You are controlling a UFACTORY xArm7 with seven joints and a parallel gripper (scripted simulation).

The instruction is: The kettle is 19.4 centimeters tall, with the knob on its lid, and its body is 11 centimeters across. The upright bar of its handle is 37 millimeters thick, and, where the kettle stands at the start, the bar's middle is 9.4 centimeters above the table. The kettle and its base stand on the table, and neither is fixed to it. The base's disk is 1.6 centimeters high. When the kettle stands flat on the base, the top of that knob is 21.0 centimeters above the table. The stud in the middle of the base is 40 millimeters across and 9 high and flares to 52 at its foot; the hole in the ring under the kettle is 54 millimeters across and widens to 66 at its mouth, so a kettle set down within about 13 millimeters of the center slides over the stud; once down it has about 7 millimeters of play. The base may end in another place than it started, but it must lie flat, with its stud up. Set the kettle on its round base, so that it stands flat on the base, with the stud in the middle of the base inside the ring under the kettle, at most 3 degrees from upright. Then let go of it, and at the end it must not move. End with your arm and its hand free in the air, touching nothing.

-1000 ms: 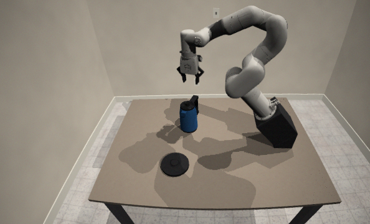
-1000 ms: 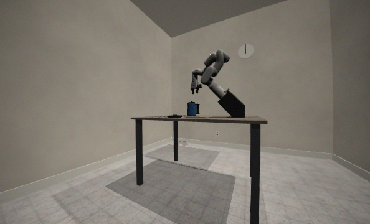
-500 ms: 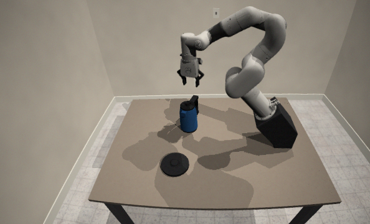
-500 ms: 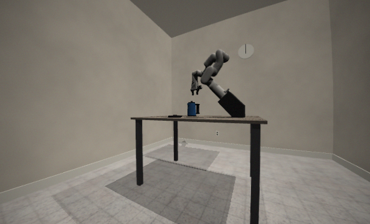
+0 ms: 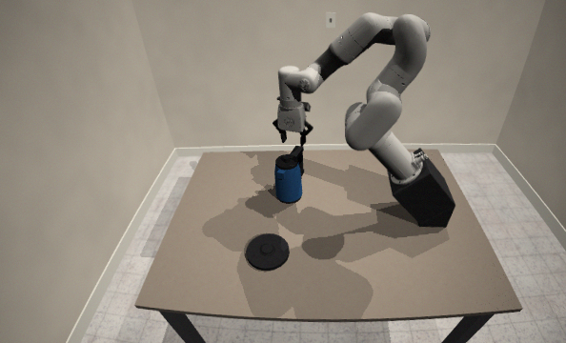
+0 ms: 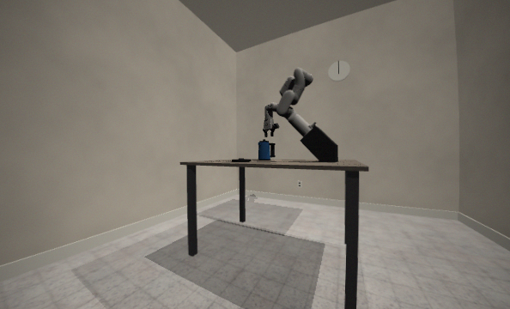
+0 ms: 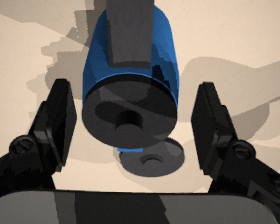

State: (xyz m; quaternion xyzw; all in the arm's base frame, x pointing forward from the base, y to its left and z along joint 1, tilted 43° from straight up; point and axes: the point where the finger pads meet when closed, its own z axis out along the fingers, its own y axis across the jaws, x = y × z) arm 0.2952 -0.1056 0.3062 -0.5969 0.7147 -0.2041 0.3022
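Observation:
The blue kettle (image 5: 289, 180) with a dark lid and handle stands upright on the table, toward the back middle. It also shows in the exterior view (image 6: 264, 150) and from above in the wrist view (image 7: 132, 76). The round black base (image 5: 267, 252) lies flat, stud up, nearer the front edge and apart from the kettle; it shows in the wrist view (image 7: 151, 157) just past the kettle's lid. My gripper (image 5: 293, 138) hangs a short way above the kettle's handle, open and empty. In the wrist view the gripper (image 7: 132, 129) has one finger on either side of the lid.
The arm's black mount (image 5: 422, 191) stands on the table at the right rear. The table's edges are some way from the base at the front and left.

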